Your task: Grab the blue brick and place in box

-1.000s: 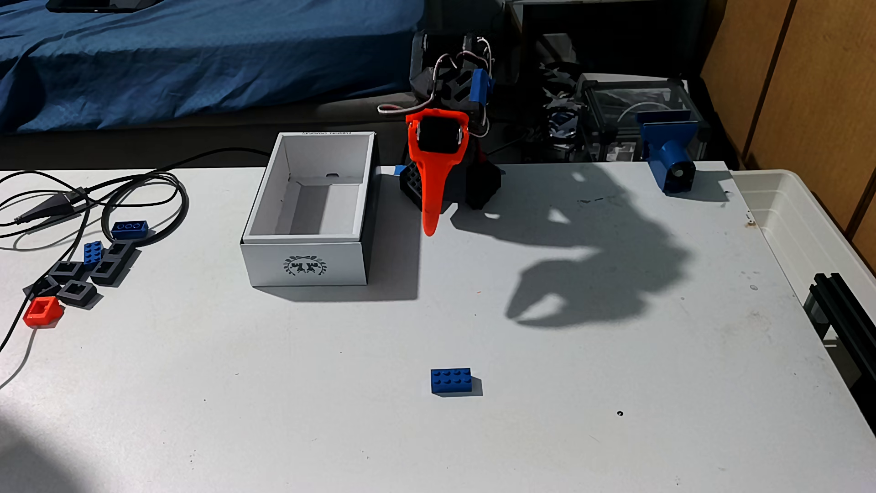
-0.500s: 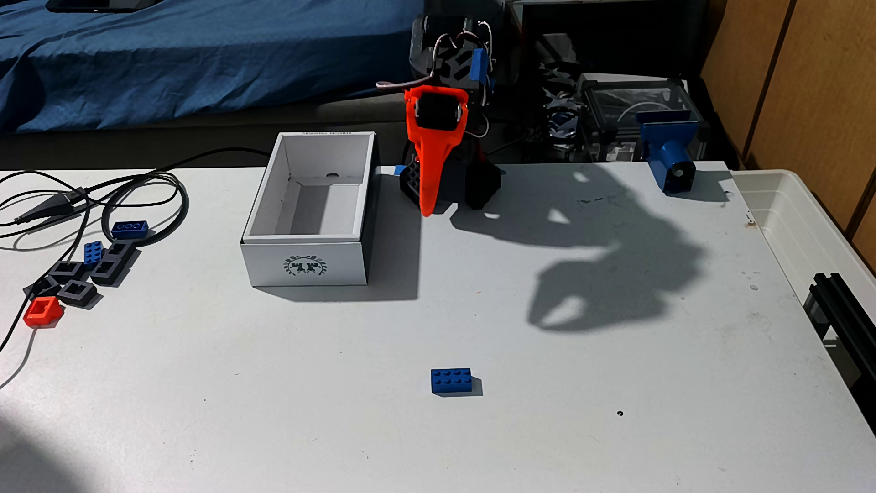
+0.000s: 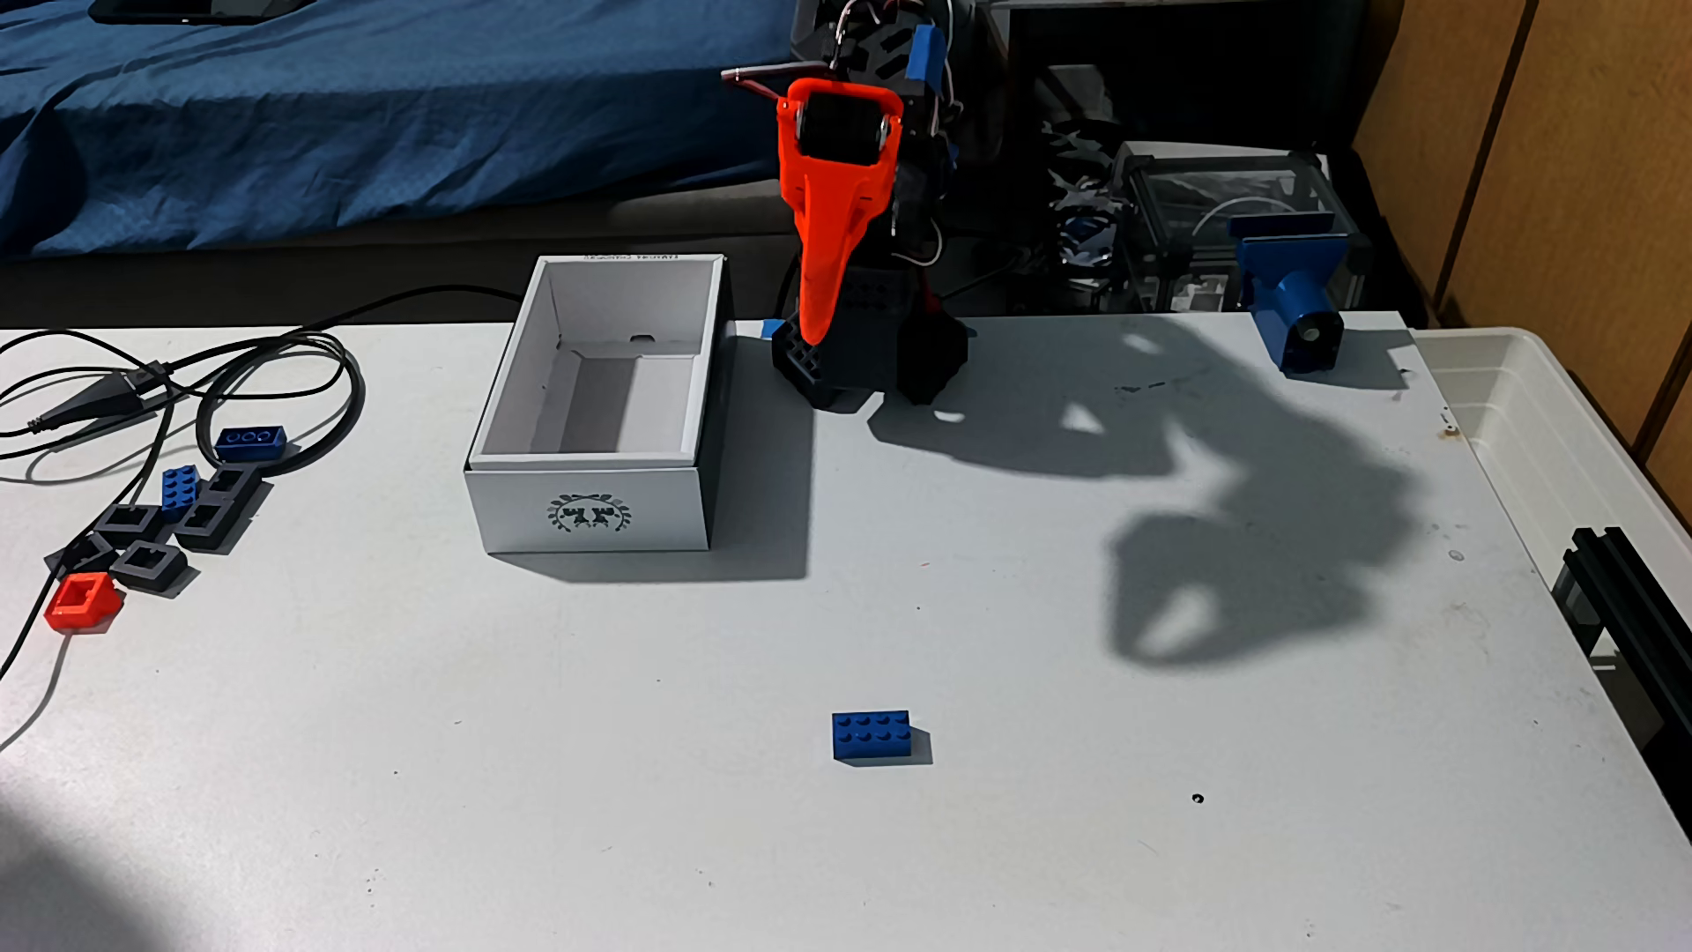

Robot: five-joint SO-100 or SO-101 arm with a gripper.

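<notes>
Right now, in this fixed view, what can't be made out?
- Tool: the orange finger faces the camera and hides the other; open or shut is unclear.
- Arm top: cut off by the upper edge.
- Box: its near wall hides the front of the floor.
- Blue brick: plain, alone on the table.
- Clear case behind: contents too dark.
</notes>
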